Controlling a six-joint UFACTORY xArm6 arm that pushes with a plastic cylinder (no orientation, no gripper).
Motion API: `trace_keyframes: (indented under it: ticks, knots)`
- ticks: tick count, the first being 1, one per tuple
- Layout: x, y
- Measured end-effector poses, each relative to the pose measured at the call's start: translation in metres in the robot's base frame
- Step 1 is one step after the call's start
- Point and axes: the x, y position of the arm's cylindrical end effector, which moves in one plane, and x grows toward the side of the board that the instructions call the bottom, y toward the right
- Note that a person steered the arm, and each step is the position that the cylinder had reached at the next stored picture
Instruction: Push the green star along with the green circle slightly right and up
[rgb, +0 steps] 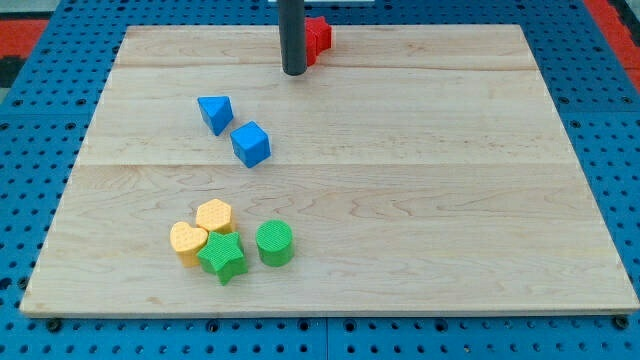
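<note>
Nothing looks pushed yet: the rod's tip (293, 72), a bare end effector with no jaws to spread, sits by the red block (317, 38), well above the green star (223, 257) and green circle (274, 243) lying side by side near the counter's (450, 200) bottom edge.

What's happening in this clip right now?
A robot arm ending in a dark rod works over a wooden board. My tip sits near the view's top, just left of a red block, far from its targets. The green star and green circle lie side by side near the view's bottom left, the star against a yellow heart and a yellow hexagon. Two blue blocks lie between. The push has not begun.
</note>
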Motion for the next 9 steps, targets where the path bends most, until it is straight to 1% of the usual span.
trace_keyframes:
  ticks: [1,2,4,5,6,7,8,9]
  knots:
    - [0.0,-0.03]
    - [0.0,-0.032]
    - [-0.001,-0.11]
    - [0.028,-0.116]
    - [0.075,-0.156]
    - [0.155,-0.184]
    - [0.243,-0.184]
    - [0.299,-0.178]
